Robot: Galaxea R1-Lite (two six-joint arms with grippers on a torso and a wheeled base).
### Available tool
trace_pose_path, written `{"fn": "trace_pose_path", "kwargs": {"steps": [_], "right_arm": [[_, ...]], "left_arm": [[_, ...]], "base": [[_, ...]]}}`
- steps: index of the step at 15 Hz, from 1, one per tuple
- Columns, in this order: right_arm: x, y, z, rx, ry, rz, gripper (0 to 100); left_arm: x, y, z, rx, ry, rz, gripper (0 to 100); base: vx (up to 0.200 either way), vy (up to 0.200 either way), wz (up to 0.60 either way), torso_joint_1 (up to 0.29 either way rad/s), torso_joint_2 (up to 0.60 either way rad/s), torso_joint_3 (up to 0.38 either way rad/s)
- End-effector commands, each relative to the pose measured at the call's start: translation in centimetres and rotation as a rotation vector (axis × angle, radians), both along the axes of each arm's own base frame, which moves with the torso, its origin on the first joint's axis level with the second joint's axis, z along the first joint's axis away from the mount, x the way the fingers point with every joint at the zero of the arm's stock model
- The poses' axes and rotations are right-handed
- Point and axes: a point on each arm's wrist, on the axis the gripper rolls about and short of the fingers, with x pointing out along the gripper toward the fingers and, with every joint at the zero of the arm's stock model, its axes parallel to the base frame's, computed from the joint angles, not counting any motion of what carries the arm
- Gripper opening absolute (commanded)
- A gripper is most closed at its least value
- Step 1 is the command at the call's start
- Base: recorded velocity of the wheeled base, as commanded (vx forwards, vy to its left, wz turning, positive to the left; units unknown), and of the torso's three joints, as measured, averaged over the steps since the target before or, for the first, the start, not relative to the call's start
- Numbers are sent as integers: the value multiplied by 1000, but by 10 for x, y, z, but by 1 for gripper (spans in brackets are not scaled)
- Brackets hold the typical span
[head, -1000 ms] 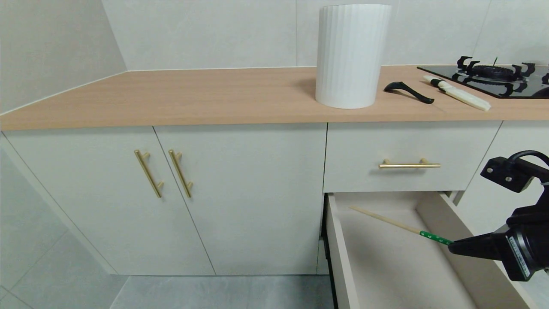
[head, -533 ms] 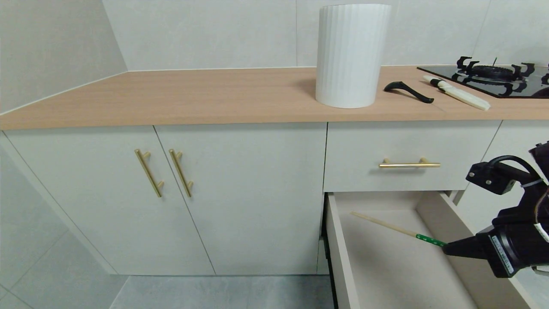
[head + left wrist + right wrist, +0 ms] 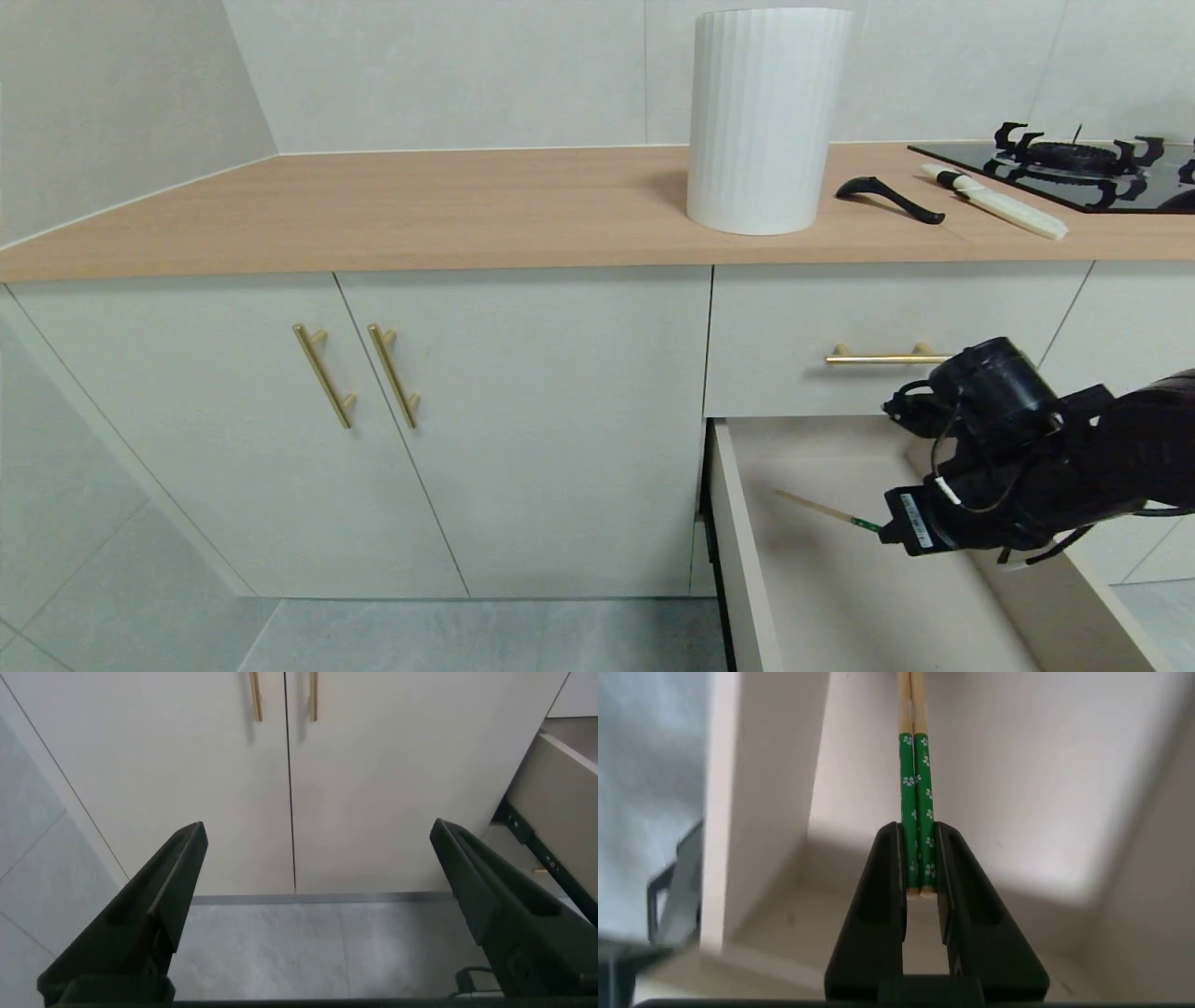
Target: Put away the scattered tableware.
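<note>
An open drawer [image 3: 739, 551] stood pulled out from a pale kitchen cabinet, its inside a plain beige. The right gripper [image 3: 885, 528] hung over the drawer's inside, nearer its right wall, and was clamped on a pair of wooden chopsticks [image 3: 822, 509]. In the right wrist view, the two black fingers [image 3: 882, 887] pressed the chopsticks [image 3: 913, 765] between them at their green, flower-patterned ends, side by side. The bare wooden tips pointed toward the drawer's back and its left wall [image 3: 771, 784]. Whether the tips touched the drawer floor could not be told.

The left gripper [image 3: 318, 845] was spread wide with nothing between its fingers [image 3: 159, 905]. It faced the double cabinet doors [image 3: 392, 784] to the left of the drawer, with the drawer's edge at the side of its view. Those doors [image 3: 523, 420] were shut and carried two slanted gold bar handles [image 3: 359, 375].

Directly above the open drawer sat a closed drawer front [image 3: 840, 317] with a gold bar handle [image 3: 878, 357]. Above that ran a wooden countertop [image 3: 420, 205]. On it, above the drawer, stood a tall white ribbed container [image 3: 764, 121]. To the right of the container lay a curved black utensil [image 3: 889, 200] and a white knife [image 3: 995, 202] with a black band. A black gas hob [image 3: 1064, 163] sat beyond them, above and to the right of the drawer.
</note>
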Motion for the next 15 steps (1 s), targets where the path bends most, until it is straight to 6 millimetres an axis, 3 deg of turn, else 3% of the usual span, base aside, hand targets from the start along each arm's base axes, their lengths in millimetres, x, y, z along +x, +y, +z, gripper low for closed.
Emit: {"fn": "trace_pose_path", "kwargs": {"steps": [1, 8, 11, 15], "right_arm": [[21, 11, -45, -45, 88, -36, 0], [28, 24, -82, -85, 148, -38, 0], [31, 30, -104, -115, 188, -27, 0], [40, 34, -147, -172, 194, -61, 0]], "left_arm": [[0, 0, 0, 1, 1, 0, 100], [0, 0, 0, 0, 1, 2, 100], [0, 0, 0, 1, 1, 0, 100], [0, 0, 0, 1, 1, 0, 100]], "base": [[0, 0, 0, 0, 0, 0], [0, 0, 0, 0, 0, 0], [0, 0, 0, 0, 0, 0], [0, 0, 0, 0, 0, 0]]}}
